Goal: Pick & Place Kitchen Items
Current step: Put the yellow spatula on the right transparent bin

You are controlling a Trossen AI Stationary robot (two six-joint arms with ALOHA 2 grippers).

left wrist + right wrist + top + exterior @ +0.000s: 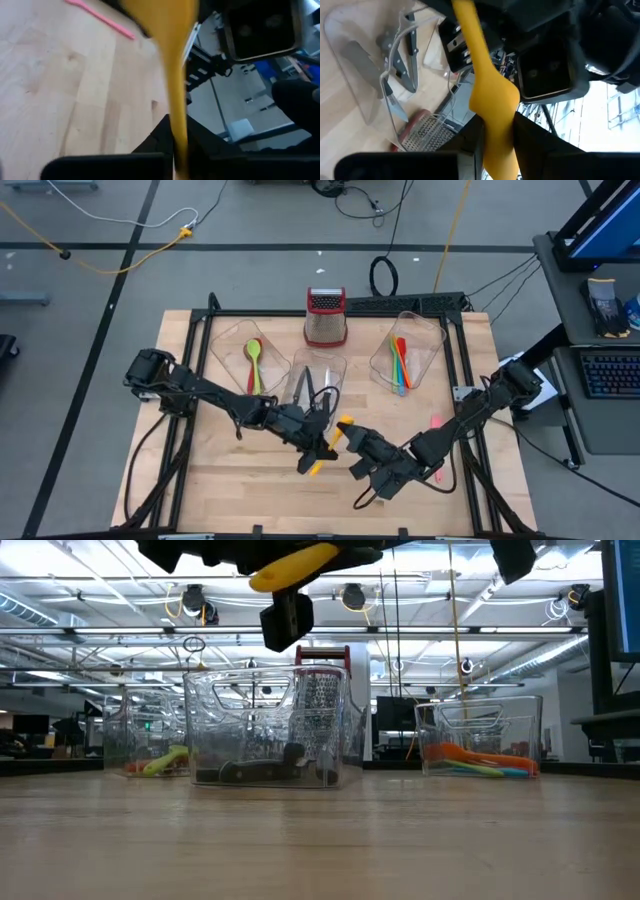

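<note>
Handover mid-air, lower centre of the high view: yellow spatula (331, 442) clamped in both the left gripper (322, 452) and the right gripper (358, 442), above the table (220, 480). Sorted so far: green and red spoons in the left tub (222, 352), knives (304, 387) in the middle tub (335, 370), several coloured utensils in the right tub (430, 340). Left: this spatula, plus a pink utensil (437, 423) lying at lower right.

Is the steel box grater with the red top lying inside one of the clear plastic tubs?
No, the grater stands on the table beyond the middle tub.
</note>
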